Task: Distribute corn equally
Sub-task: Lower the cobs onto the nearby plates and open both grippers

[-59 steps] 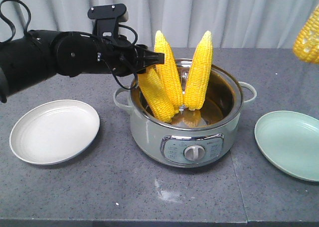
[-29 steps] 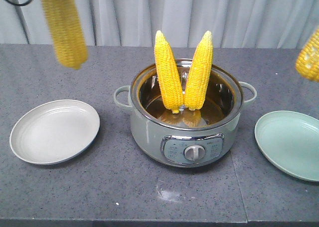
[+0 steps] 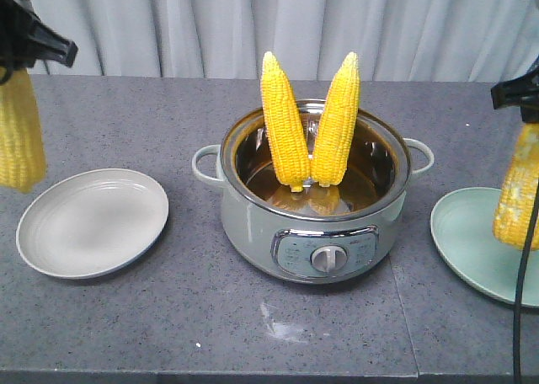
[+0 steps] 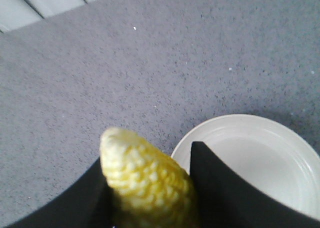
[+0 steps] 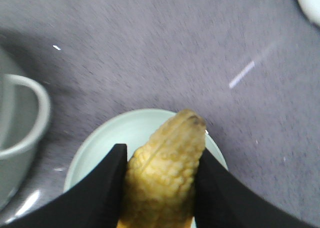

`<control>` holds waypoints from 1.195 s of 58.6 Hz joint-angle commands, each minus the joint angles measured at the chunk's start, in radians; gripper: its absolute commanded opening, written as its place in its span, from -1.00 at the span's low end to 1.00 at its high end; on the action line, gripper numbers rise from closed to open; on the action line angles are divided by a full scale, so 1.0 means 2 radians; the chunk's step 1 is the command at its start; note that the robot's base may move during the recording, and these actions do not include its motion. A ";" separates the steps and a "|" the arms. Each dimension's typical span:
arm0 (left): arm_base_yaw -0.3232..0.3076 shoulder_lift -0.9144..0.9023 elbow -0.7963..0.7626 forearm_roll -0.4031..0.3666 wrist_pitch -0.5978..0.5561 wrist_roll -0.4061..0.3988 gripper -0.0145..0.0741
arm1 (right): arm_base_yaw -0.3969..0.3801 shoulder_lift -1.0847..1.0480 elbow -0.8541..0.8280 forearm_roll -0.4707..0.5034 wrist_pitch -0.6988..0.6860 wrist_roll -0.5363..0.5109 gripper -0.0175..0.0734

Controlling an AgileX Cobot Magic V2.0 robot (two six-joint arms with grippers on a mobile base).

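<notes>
Two yellow corn cobs stand upright in the pot at the table's middle. My left gripper is shut on a third corn cob that hangs point down, just left of the white plate. In the left wrist view that cob sits between the black fingers, beside the white plate. My right gripper is shut on another corn cob, hanging over the pale green plate. The right wrist view shows this cob above the green plate.
The pot has a loop handle on each side and a control panel with a knob at the front. A grey curtain hangs behind the grey table. The pot's handle shows at the left of the right wrist view.
My left gripper lifted a cob out of the pot and carried it left and down beside the white plate. The right gripper lowered its cob over the green plate.
</notes>
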 commanded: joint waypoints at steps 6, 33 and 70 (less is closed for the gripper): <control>0.016 0.001 0.053 -0.009 -0.086 -0.009 -0.69 | -0.054 0.044 -0.013 0.037 -0.018 -0.041 -0.61; 0.017 0.034 0.099 -0.010 -0.129 -0.016 -0.69 | -0.066 0.131 -0.013 0.057 -0.001 -0.075 -0.41; 0.017 0.063 0.098 -0.072 -0.094 0.024 -0.53 | -0.066 0.131 -0.013 0.046 -0.003 -0.068 0.54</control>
